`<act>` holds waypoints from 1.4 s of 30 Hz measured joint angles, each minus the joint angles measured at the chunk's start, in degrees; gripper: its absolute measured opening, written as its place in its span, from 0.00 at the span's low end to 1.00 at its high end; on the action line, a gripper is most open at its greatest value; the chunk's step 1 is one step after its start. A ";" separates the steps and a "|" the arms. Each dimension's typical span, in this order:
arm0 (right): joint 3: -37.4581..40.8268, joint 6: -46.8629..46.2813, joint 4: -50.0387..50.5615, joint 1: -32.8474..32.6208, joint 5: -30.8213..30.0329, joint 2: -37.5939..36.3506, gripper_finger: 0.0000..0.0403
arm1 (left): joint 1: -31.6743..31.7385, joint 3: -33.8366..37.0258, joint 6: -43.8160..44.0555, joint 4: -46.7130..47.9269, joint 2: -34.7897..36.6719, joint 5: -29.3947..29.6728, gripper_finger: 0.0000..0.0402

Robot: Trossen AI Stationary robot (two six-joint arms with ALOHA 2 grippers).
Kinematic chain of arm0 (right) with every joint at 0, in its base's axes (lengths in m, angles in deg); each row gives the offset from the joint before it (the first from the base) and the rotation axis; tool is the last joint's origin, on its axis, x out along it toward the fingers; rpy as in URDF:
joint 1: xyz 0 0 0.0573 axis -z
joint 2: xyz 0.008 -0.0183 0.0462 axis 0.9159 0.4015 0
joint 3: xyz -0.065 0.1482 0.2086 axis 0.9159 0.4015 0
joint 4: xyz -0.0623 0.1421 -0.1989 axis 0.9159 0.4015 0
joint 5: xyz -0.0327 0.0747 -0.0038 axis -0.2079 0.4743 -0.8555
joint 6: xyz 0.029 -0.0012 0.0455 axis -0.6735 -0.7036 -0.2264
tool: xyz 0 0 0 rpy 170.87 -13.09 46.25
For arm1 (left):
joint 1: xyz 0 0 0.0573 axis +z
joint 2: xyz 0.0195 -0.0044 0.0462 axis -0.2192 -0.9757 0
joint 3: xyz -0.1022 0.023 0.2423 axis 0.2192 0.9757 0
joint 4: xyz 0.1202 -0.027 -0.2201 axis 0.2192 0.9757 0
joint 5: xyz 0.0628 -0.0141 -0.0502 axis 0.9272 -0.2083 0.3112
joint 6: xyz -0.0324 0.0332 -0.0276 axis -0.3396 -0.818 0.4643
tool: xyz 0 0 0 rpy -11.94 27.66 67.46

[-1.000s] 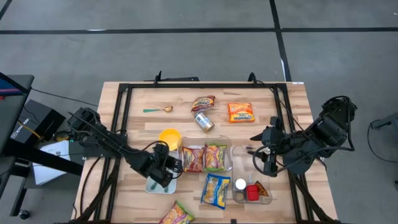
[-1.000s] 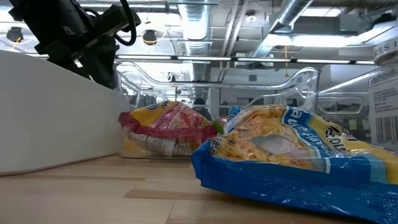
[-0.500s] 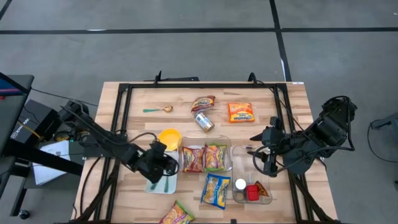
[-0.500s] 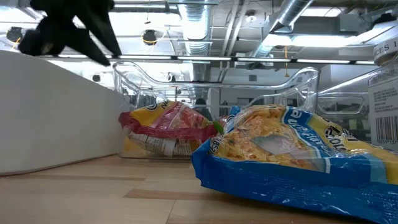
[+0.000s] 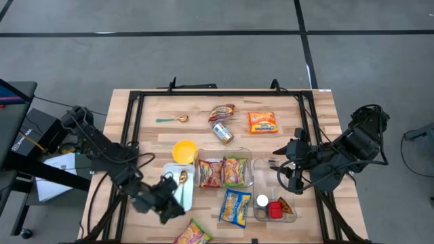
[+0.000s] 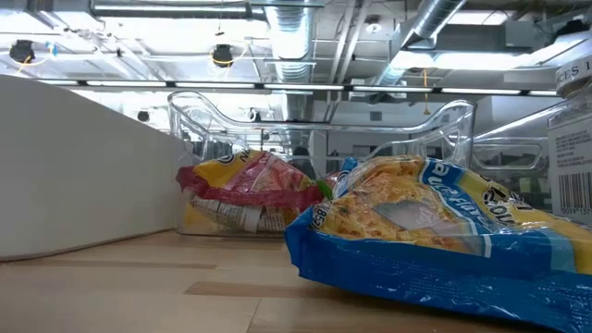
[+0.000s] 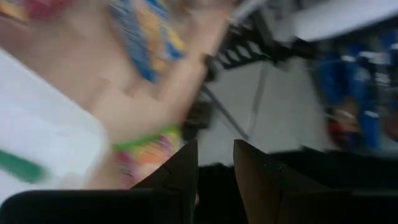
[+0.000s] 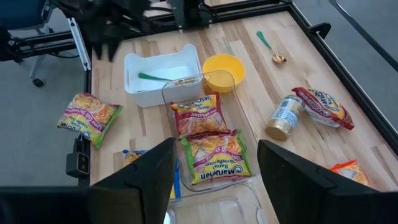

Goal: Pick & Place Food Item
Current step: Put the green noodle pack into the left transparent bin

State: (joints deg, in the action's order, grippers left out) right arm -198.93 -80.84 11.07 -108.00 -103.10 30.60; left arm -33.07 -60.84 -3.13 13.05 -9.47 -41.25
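My left gripper (image 5: 169,207) hangs over the table's near left part, just near of a white tray (image 5: 168,184). In its blurred wrist view (image 7: 215,146) a narrow gap shows between the fingers, with nothing in it. A green-handled spoon (image 5: 182,184) lies in the tray. Two noodle packs (image 5: 222,171) lie in a clear container (image 5: 251,169). A blue-and-yellow pack (image 5: 235,205) lies flat on the table near of it. My right gripper (image 5: 288,171) waits open and empty at the right and shows in its wrist view (image 8: 214,146).
A yellow bowl (image 5: 184,150) stands far of the tray. A can (image 5: 222,132), two snack packs (image 5: 222,112) (image 5: 262,122) and a second spoon (image 5: 173,120) lie toward the far edge. A green-yellow pack (image 5: 192,234) lies at the near edge. A clear bin (image 5: 291,218) holds small items.
My left gripper has gone from above the white tray toward the table's near edge and has left the low view. The spoon, which the gripper covered before, now shows lying in the tray.
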 joint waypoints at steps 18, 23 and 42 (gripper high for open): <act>6.41 -1.48 -3.65 -0.68 0.07 0.02 0.55 | -8.01 -9.80 -22.16 -34.73 -11.59 5.69 0.24; 6.41 -1.47 -3.67 -0.69 0.07 0.02 0.55 | -6.66 -22.21 -34.56 -24.19 -15.86 5.17 0.23; 6.43 0.26 -2.99 -0.68 0.00 0.02 0.55 | -5.93 -50.60 -36.61 27.94 -36.78 -6.46 0.31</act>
State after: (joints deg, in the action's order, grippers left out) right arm -192.50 -80.59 8.07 -108.68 -103.10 30.62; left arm -39.00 -111.43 -39.75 40.98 -46.25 -47.71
